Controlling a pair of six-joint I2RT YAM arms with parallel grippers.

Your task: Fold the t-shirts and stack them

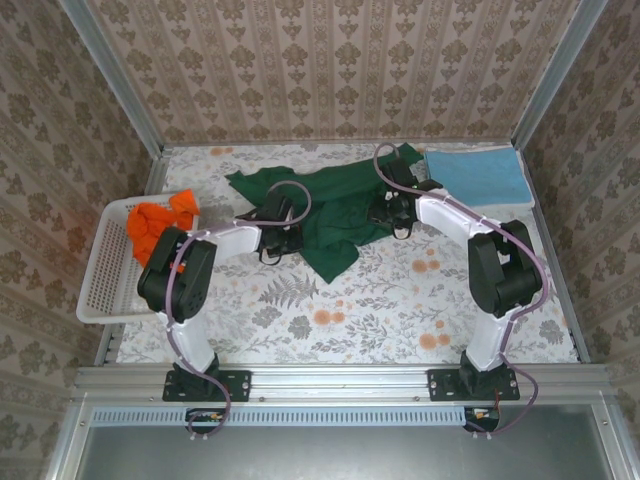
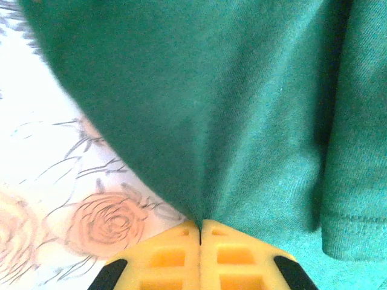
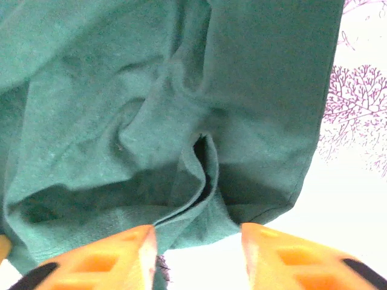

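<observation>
Tally of cloth, container, table and robot parts

Shirts spread or folded on the table number two: one dark green short-sleeved cloth t-shirt (image 1: 330, 205) and one light blue cloth t-shirt folded into a rectangle (image 1: 478, 177). There is one heap of bright orange cloth (image 1: 160, 222), bunched so tightly that its pieces cannot be counted. That makes three colours of cloth. There is one white plastic lattice basket (image 1: 105, 285) and one table with a flower-printed top (image 1: 380, 300). The black-and-white robot arms number two, the left arm (image 1: 180, 270) and the right arm (image 1: 505, 270). There are two grippers, the left gripper (image 2: 200, 226) and the right gripper (image 3: 196, 232), each showing two yellow plastic fingers (image 3: 109, 254), four in all.
</observation>
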